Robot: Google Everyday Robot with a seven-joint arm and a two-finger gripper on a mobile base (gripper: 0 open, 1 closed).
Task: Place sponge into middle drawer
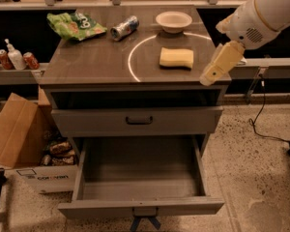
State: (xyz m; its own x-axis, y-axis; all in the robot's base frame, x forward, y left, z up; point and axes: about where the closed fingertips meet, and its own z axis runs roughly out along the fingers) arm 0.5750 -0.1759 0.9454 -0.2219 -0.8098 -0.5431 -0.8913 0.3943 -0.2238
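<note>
The pale-yellow sponge [176, 57] lies flat on the cabinet top [96, 62], right of centre, inside a bright ring of light. The middle drawer [140, 170] is pulled out low at the front; its grey floor is bare, and a small handle tab sits on its front. My gripper [220, 66] hangs from the white arm [266, 13] over the right edge of the cabinet top, just right of the sponge and apart from it. It holds nothing that I can see.
A white bowl [173, 21], a tipped can [124, 28] and a green crinkled bag [75, 24] lie at the back of the top. A shut drawer front with a dark bar handle [139, 121] is above the open drawer. A cardboard box [14, 134] stands left; a cable [261, 115] runs right.
</note>
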